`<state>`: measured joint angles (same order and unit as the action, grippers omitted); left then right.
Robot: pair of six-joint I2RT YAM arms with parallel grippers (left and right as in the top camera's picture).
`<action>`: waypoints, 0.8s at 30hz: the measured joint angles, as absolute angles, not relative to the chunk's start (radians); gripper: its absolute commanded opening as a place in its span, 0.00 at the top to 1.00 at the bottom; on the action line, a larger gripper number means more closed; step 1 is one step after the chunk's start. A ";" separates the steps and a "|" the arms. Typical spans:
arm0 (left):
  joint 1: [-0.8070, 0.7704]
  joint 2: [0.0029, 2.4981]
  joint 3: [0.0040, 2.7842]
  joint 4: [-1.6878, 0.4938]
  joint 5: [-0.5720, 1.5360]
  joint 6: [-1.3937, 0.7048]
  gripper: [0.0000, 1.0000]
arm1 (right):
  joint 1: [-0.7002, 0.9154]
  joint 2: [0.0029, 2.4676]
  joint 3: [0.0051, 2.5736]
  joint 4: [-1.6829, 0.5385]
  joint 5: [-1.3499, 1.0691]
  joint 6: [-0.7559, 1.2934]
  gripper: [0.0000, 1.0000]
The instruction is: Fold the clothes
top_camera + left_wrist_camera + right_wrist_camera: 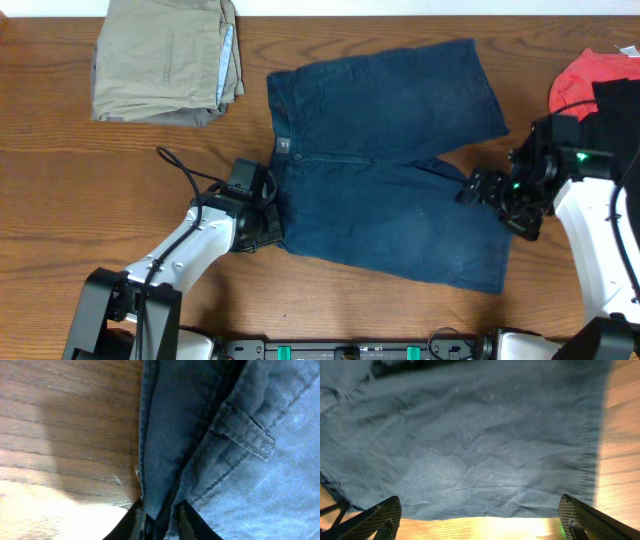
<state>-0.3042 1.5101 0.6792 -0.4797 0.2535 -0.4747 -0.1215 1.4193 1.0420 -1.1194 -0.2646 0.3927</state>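
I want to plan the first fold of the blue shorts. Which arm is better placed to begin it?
Probably left. The left gripper is shut on the waistband of the shorts; the right gripper is open over a leg, holding nothing.

Dark blue shorts (390, 170) are lying spread flat on the wooden table (80, 200), waistband pointing left and both legs running right. The left gripper (271, 224) is sitting at the near corner of the waistband, its fingers meeting the cloth edge. How tightly they are closing is not clear from above. The right gripper (472, 190) is sitting over the shorts where the two legs are parting, a green light glowing just behind it. A folded khaki garment (165, 60) is resting at the far left corner, and a red garment (590, 75) is lying bunched at the far right, well apart from the shorts.
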 measured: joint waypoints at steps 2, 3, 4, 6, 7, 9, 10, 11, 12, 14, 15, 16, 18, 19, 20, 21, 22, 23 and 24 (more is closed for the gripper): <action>-0.304 1.510 0.679 -0.478 0.256 -0.475 0.85 | -0.121 1.420 0.994 -1.106 -0.290 0.390 0.02; -0.304 1.510 0.679 -0.478 0.257 -0.477 0.90 | -0.121 1.419 0.973 -1.105 -0.298 0.389 0.02; -0.304 1.510 0.679 -0.477 0.259 -0.474 0.92 | -0.121 1.420 0.958 -1.106 -0.303 0.389 0.02; -0.304 1.509 0.679 -0.477 0.263 -0.476 0.94 | -0.121 1.419 0.928 -1.106 -0.309 0.385 0.02; -0.304 1.509 0.679 -0.477 0.263 -0.474 0.94 | -0.121 1.419 0.919 -1.106 -0.311 0.385 0.02; -0.304 1.509 0.679 -0.477 0.263 -0.475 0.94 | -0.121 1.419 0.902 -1.106 -0.312 0.385 0.02; -0.304 1.509 0.679 -0.477 0.263 -0.474 0.94 | -0.121 1.419 0.896 -1.107 -0.310 0.389 0.02; -0.304 1.509 0.679 -0.477 0.263 -0.474 0.94 | -0.121 1.419 0.891 -1.112 -0.301 0.397 0.01; -0.304 1.509 0.679 -0.477 0.263 -0.475 0.94 | -0.121 1.418 0.889 -1.117 -0.287 0.410 0.01; -0.304 1.509 0.679 -0.477 0.263 -0.474 0.94 | -0.121 1.410 0.888 -1.121 -0.241 0.445 0.01; -0.304 1.509 0.679 -0.477 0.263 -0.474 0.94 | -0.121 1.399 0.887 -1.124 -0.208 0.471 0.01; -0.304 1.509 0.679 -0.477 0.263 -0.474 0.94 | -0.121 1.385 0.887 -1.129 -0.178 0.495 0.01; -0.304 1.509 0.679 -0.477 0.263 -0.474 0.94 | -0.123 1.341 0.887 -1.143 -0.118 0.545 0.01; -0.304 1.509 0.679 -0.477 0.263 -0.475 0.94 | -0.125 1.323 0.887 -1.148 -0.101 0.559 0.01; -0.304 1.509 0.679 -0.477 0.263 -0.474 0.94 | -0.127 1.302 0.887 -1.155 -0.083 0.572 0.01; -0.304 1.509 0.679 -0.477 0.263 -0.474 0.94 | -0.130 1.282 0.887 -1.164 -0.065 0.584 0.01; -0.304 1.509 0.679 -0.477 0.263 -0.475 0.94 | -0.133 1.263 0.887 -1.174 -0.050 0.596 0.01; -0.304 1.509 0.679 -0.477 0.263 -0.474 0.94 | -0.133 1.255 0.887 -1.179 -0.044 0.600 0.01; -0.304 1.509 0.679 -0.476 0.263 -0.474 0.94 | -0.133 1.246 0.886 -1.191 -0.037 0.608 0.01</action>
